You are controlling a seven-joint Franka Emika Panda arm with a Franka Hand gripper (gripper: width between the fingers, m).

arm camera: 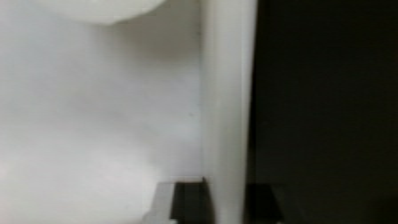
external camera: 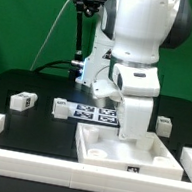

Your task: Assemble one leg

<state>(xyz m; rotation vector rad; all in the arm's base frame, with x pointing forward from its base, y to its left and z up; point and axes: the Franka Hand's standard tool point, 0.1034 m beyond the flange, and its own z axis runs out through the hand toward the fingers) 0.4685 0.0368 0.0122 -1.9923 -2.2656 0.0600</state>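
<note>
A black table (external camera: 15, 81) is shown in the exterior view, bordered along the lower frame by a white rail (external camera: 22, 161). At the middle left, a leg (external camera: 22, 100) is seen lying on the table, with a second leg (external camera: 60, 106) near it. The marker board (external camera: 93, 111) is placed at the centre, just beside the second leg. A white tray (external camera: 101, 146) is set at the lower centre, and the arm (external camera: 140, 35) is seen above it, with the gripper (external camera: 131, 130) at the tray's far rim. A third leg (external camera: 163, 124) is seen at the middle right, apart from the gripper. In the wrist view, a blurred white surface is shown, meeting darkness along a straight edge, with the fingers astride it. Whether the fingers are spread wide or nearly pressed together cannot be told.
</note>
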